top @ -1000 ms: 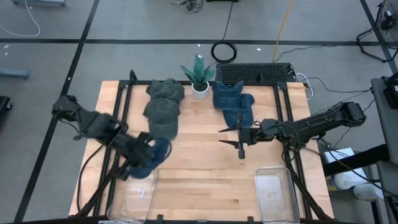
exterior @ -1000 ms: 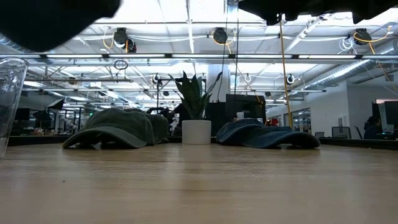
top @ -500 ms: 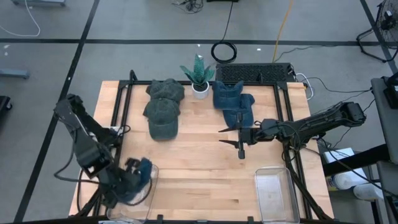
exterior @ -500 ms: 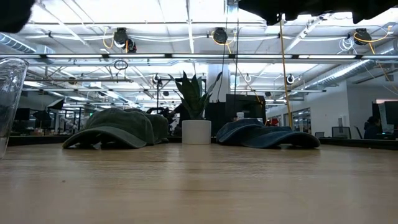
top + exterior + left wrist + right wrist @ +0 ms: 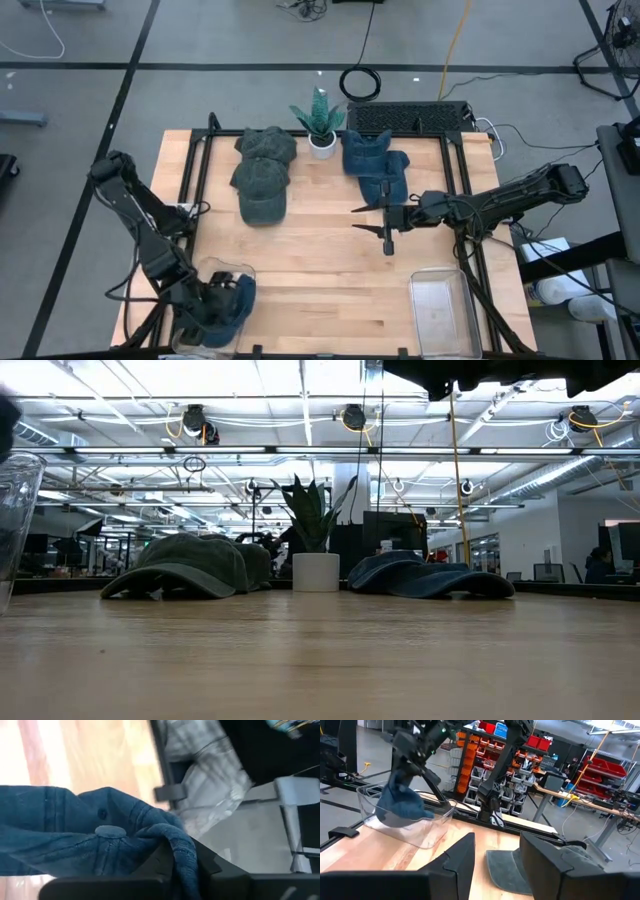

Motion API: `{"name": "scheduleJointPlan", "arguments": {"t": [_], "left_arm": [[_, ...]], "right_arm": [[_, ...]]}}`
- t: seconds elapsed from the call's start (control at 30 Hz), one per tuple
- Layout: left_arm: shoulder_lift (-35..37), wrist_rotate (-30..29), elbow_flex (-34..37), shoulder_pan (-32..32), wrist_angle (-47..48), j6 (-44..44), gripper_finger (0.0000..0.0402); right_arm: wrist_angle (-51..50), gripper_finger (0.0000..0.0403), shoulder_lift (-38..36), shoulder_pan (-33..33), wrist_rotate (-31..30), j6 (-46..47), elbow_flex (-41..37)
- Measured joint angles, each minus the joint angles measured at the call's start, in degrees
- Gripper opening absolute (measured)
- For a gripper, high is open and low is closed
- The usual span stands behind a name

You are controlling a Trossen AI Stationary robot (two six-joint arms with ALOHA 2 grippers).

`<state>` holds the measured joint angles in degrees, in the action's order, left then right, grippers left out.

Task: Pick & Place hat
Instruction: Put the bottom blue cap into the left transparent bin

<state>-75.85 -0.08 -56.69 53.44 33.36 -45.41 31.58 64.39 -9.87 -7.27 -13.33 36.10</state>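
I see a potted plant at the bench's far edge, a keyboard behind, a coiled cable on the floor.

Two dark, matte, jointed arms are showing thick rounded links; black cables are looping loosely beside the left arm, and the right arm is tapering into two slim dark fingers
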Motion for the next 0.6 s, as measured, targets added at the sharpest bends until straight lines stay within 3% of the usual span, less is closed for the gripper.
{"name": "scheduleJointPlan", "arguments": {"t": [0.33,0.6], "left_arm": [[0.10,1.52,2.87,-0.47,5.42,-25.07,0.0035],[0.08,-0.25,2.91,-1.79,6.61,-26.92,0.0060]], "right_arm": [[-1.08,0.0145,0.03,0.00,0.05,-0.28,0.00],[-1.18,0.0146,0.03,0.00,0.07,-2.16,0.02]]}}
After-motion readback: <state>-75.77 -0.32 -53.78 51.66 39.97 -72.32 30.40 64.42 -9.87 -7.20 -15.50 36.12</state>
